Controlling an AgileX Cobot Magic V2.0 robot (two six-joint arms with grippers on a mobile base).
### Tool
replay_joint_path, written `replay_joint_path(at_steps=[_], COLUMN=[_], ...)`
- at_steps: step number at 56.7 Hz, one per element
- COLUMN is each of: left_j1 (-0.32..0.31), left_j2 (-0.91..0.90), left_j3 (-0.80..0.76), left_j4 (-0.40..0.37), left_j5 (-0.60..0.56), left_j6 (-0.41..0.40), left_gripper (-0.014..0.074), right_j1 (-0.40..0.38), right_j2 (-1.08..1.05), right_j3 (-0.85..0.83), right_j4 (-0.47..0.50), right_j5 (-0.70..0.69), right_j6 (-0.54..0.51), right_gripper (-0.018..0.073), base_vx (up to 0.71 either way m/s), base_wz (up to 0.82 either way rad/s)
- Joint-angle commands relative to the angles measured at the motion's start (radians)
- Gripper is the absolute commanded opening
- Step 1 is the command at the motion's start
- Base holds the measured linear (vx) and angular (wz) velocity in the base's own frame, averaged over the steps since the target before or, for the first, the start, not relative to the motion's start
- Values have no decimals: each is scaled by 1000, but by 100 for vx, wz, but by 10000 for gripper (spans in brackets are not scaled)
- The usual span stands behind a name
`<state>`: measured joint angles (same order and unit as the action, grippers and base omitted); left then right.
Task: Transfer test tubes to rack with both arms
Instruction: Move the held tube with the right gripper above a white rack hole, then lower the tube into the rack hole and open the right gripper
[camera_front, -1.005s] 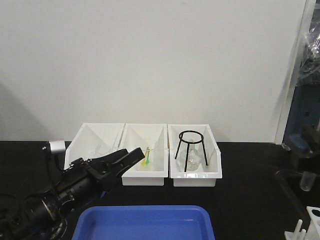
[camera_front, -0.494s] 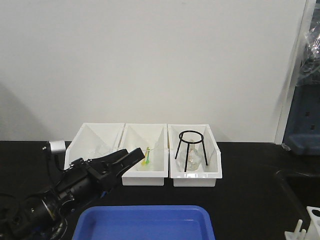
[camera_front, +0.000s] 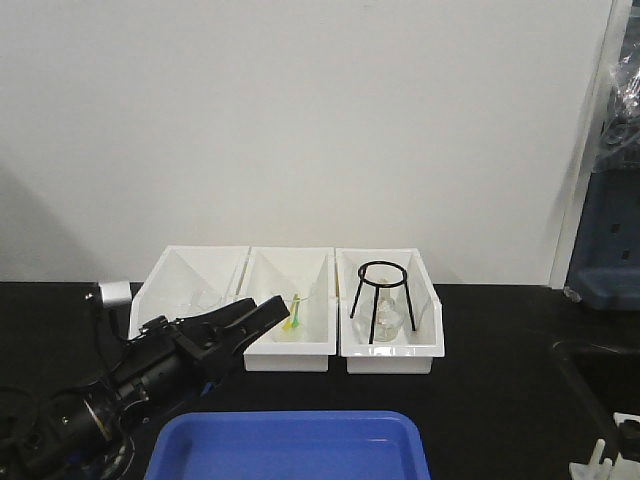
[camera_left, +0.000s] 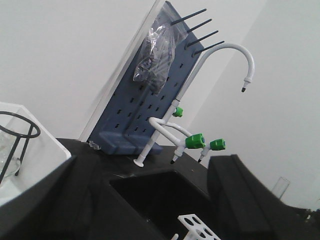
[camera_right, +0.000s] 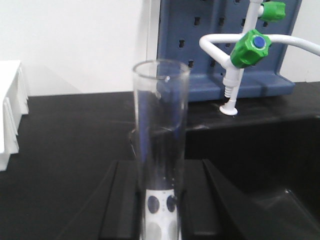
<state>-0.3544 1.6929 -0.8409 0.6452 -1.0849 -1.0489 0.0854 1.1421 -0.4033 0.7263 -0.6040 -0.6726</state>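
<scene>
My right gripper (camera_right: 160, 167) is shut on a clear, empty test tube (camera_right: 161, 115) and holds it upright. The white rack (camera_right: 159, 220) with round holes shows through the tube's lower end, right beneath it. In the front view the rack (camera_front: 598, 463) is at the bottom right corner, with a dark bit of the right arm (camera_front: 629, 427) over it. My left gripper (camera_front: 266, 311) is open and empty, low at the left, in front of the bins. Its wrist view shows the rack (camera_left: 199, 229) between its fingers (camera_left: 40, 200) and a tube top (camera_left: 281, 187) at the right.
Three white open-front bins (camera_front: 290, 352) stand at the back; the right one holds a black tripod stand (camera_front: 382, 300) and a glass flask. A blue tray (camera_front: 290, 450) lies at the front. A sink (camera_left: 165, 195), a white faucet (camera_left: 200, 85) and a blue pegboard (camera_left: 145, 100) are at the right.
The right arm with its tube, at the right edge a second ago, has dropped low over the rack; only a dark tip shows in the front view. The left arm has not moved.
</scene>
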Motion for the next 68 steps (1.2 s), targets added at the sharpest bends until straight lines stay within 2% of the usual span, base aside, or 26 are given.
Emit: replay_joint_path(at_steps=[1, 13, 68], left_j1=[-1, -1, -1], left_j2=[-45, -45, -44], left_j3=[-28, -28, -28], left_j4=[-47, -46, -46], left_j5=[-68, -67, -56], left_j6=[-5, -5, -4], left_gripper=[579, 579, 579], right_j1=[-6, -6, -6], right_j2=[7, 65, 236], right_j3=[-30, -30, -30], right_j4=[-92, -94, -101], right_j5=[-104, -138, -159], right_j6=[69, 112, 157], right_gripper=[-7, -7, -6], base_vx=[0, 0, 0], base_wz=[0, 0, 0])
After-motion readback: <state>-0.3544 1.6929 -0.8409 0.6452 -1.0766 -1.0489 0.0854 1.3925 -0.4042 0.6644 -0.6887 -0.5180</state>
